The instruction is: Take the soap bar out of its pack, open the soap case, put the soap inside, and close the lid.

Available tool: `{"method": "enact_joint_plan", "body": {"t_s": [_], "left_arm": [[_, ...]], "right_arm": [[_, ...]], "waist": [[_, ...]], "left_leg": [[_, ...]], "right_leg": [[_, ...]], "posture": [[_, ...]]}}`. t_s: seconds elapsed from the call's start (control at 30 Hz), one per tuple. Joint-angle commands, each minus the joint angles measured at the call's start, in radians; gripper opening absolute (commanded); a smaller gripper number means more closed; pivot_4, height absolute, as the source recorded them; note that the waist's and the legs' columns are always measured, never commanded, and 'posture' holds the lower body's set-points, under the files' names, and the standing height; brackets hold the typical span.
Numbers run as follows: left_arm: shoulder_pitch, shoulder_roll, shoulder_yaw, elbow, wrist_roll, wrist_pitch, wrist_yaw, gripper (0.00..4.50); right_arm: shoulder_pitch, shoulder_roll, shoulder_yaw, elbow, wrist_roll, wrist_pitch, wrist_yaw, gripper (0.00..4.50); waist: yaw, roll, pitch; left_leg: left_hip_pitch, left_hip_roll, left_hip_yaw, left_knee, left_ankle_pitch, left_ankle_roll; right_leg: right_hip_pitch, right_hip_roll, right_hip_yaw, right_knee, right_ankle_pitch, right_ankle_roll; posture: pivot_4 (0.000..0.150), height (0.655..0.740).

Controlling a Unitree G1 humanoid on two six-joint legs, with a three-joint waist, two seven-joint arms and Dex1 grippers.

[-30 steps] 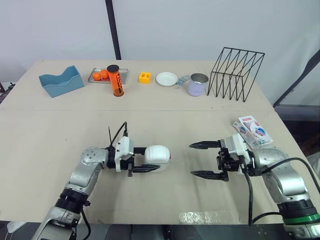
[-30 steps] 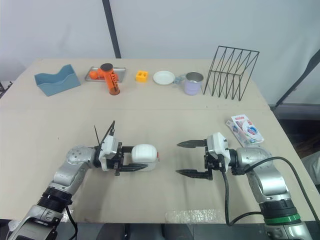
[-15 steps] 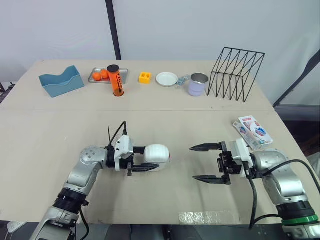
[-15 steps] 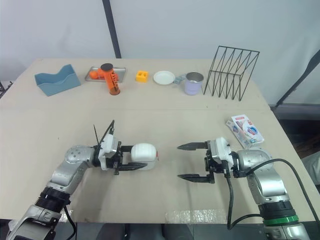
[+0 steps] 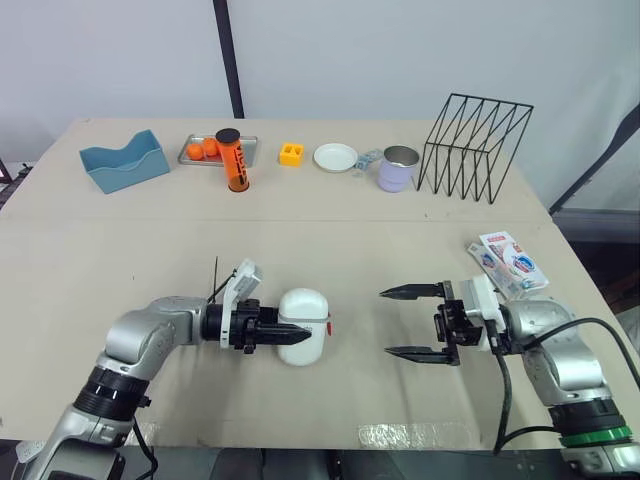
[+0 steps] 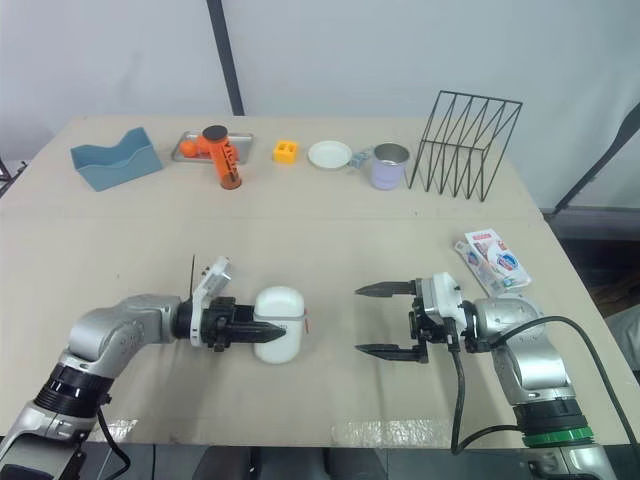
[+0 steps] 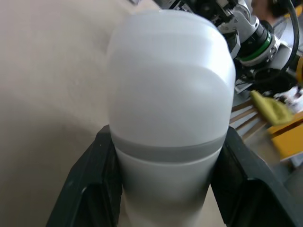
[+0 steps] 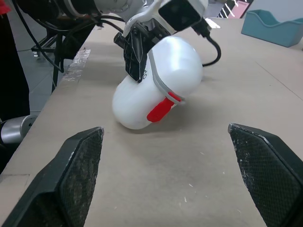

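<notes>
The left claw [image 5: 284, 331] is clamped on the white soap case [image 5: 306, 342], with a black finger pressed against each side. The case is held tilted, its lower end touching the worktop [image 5: 350, 235] near the front middle. Its lid is closed, and its red latch [image 8: 160, 109] is turned toward the right claw [image 5: 386, 322]. That claw is spread wide and empty, low over the worktop, pointed at the case but apart from it. The soap pack [image 5: 510, 262] is laid flat beside the right arm, near the worktop's right edge. A wire rack [image 5: 475, 147] and a mug [image 5: 398, 168] are set well beyond, at the far side.
</notes>
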Motion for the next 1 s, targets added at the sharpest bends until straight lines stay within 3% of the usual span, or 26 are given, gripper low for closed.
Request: {"method": "enact_joint_plan", "body": {"t_s": [0.03,0.27,0.47,0.87,0.93,1.0], "left_arm": [[-0.048,-0.002,0.048,-0.036,-0.080,0.163,0.068,1.92],[-0.135,-0.070,0.113,0.063,-0.115,0.386,0.220,1.92],[-0.177,-0.129,0.169,0.135,-0.111,0.468,0.306,1.92],[-0.170,-0.076,0.069,0.167,-0.047,0.425,0.281,1.92],[-0.168,-0.070,0.056,0.168,-0.034,0.398,0.279,2.99],[-0.168,-0.068,0.052,0.172,-0.029,0.390,0.276,3.63]], "right_arm": [[-0.022,0.003,-0.015,-0.006,0.007,-0.011,0.000,4.35],[-0.043,0.018,-0.003,-0.008,0.002,-0.005,-0.012,4.35],[-0.054,0.027,-0.001,-0.022,0.016,0.032,-0.025,4.35],[-0.050,0.023,0.004,-0.043,0.008,0.073,-0.028,4.35],[-0.048,0.022,0.004,-0.045,0.005,0.074,-0.028,4.50],[-0.046,0.020,0.003,-0.046,0.003,0.075,-0.028,4.50]], "waist": [[0.000,0.000,0.000],[0.001,0.000,0.000],[0.001,0.000,0.000],[0.001,0.000,0.000],[0.001,0.000,0.000],[0.001,0.000,0.000]], "left_leg": [[0.000,0.000,0.000,0.000,0.000,0.000],[0.000,0.000,0.000,0.000,0.000,-0.001],[0.000,0.000,0.000,0.000,0.001,-0.002],[0.000,0.000,0.000,0.000,0.001,-0.002],[0.000,0.000,0.000,0.000,0.001,-0.003],[0.001,0.000,0.000,-0.001,0.001,-0.003]], "right_leg": [[0.000,0.000,0.000,0.000,0.000,0.000],[0.000,0.000,0.000,0.000,0.000,0.000],[0.000,0.000,0.000,0.000,0.000,-0.001],[0.000,0.000,0.000,0.000,0.001,-0.001],[0.000,0.000,0.000,0.000,0.001,-0.001],[0.000,0.000,0.000,0.000,0.001,-0.001]], "posture": [[0.150,0.7400],[0.150,0.7400],[0.150,0.7400],[0.150,0.7400],[0.150,0.7400],[0.150,0.7400]]}}
